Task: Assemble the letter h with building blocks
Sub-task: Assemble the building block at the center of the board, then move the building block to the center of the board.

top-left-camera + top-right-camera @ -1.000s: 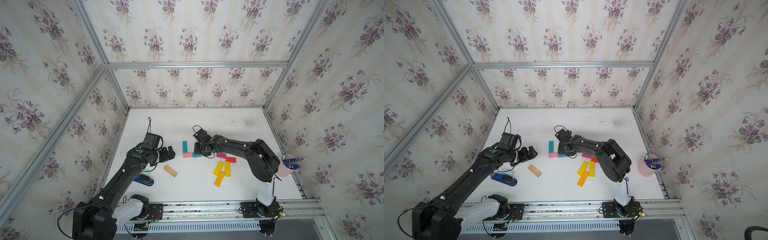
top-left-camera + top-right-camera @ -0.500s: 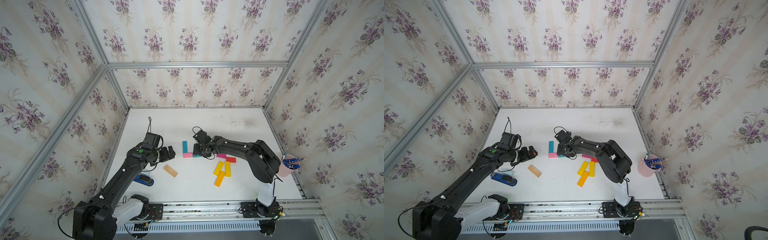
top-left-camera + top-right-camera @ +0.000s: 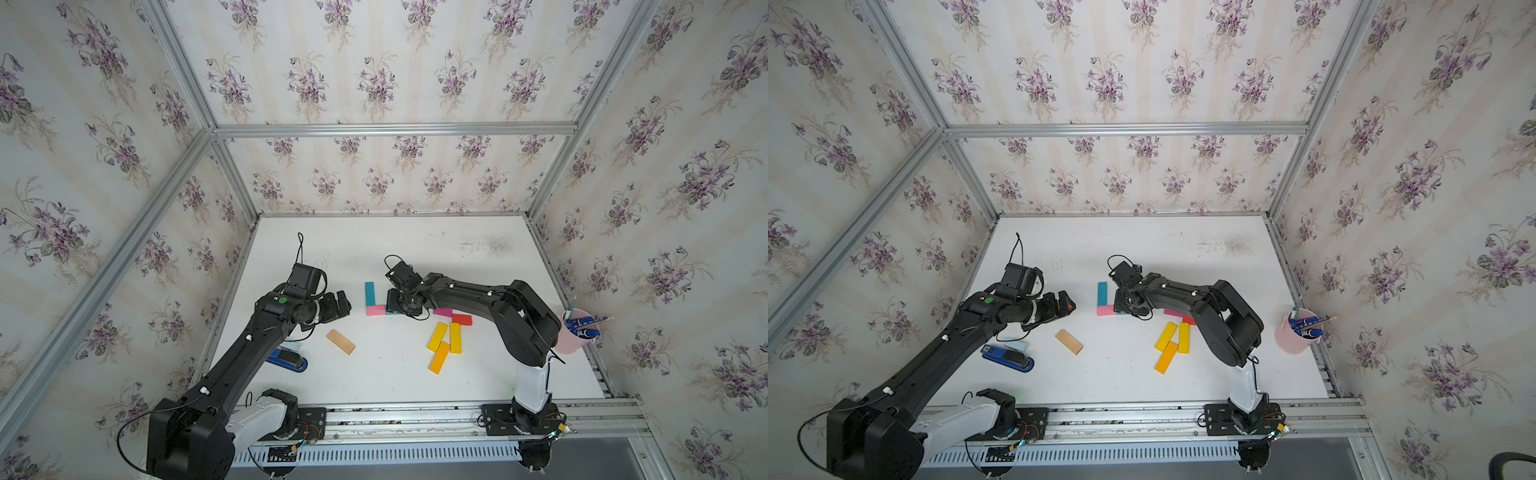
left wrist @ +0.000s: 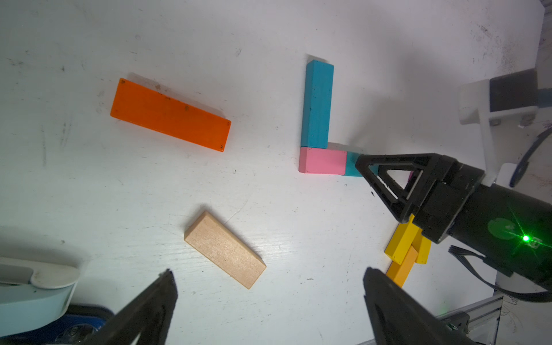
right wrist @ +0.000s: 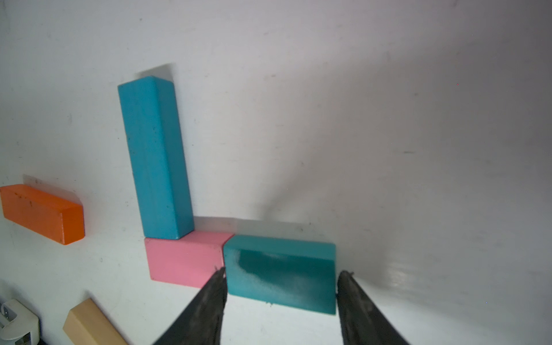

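Right gripper (image 5: 282, 271) fingers straddle short teal wooden block (image 5: 277, 248) on white surface (image 5: 388, 119); grip unclear. Left gripper (image 4: 268, 271) fingers wide open, empty.

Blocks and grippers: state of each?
Long teal wooden block, flat, end against short pink wooden block.
Short pink wooden block, flat, also touching short teal wooden block.
Short teal wooden block, on table, inside right gripper.
Right gripper, straddling it; grip unclear.
Left gripper, open, empty.
Orange wooden block, flat, loose.
Tan wooden block, flat, loose.
Two yellow wooden blocks, flat, side by side.
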Controlling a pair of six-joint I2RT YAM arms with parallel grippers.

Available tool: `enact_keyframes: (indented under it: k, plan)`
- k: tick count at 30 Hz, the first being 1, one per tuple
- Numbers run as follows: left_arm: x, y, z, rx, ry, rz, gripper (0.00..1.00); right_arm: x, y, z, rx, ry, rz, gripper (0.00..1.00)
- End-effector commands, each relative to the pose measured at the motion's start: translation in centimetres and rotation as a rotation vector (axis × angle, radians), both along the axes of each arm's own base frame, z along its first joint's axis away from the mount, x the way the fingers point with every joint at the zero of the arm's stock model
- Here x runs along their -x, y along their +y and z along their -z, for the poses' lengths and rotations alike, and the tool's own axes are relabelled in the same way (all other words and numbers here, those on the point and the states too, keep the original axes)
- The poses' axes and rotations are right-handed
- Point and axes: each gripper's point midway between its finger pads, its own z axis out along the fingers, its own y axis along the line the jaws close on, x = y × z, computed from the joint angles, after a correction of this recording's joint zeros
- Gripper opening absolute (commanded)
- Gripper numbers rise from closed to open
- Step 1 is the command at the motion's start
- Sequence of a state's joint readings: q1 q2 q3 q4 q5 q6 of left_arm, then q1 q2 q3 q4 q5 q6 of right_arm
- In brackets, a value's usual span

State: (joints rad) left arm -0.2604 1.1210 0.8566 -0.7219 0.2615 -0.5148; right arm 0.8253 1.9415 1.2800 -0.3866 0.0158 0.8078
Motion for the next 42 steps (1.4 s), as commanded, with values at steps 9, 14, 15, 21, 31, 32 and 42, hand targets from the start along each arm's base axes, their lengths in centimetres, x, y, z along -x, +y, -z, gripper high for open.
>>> enact_keyframes:
  k: [9,14,15,21,31,32,42]
  plan:
    - [0.0,0.1,0.1,-0.006,-0.005,0.002,1.00,-0.3,0.1,-0.5,0.002,-0.019,-0.001,0.61]
    - [0.1,0.1,0.4,-0.008,0.000,0.002,1.00,-0.4,0.0,-0.4,0.005,-0.023,-0.002,0.61]
    - [0.1,0.1,0.4,-0.008,0.001,0.001,1.00,-0.4,0.1,-0.4,0.006,-0.025,-0.002,0.61]
    - [0.2,0.2,0.5,-0.013,0.003,0.002,1.00,-0.6,0.3,-0.2,0.007,-0.025,-0.012,0.61]
    - [0.7,1.1,1.6,-0.055,0.048,-0.043,1.00,-1.4,-1.2,-2.4,0.071,-0.088,0.022,0.70]
    - [0.7,1.4,1.8,-0.065,0.060,-0.057,1.00,-1.5,-1.5,-3.1,0.083,-0.108,0.026,0.71]
    - [3.3,1.7,5.5,-0.045,0.232,-0.172,0.95,2.9,0.0,-6.9,0.088,-0.224,-0.102,0.73]
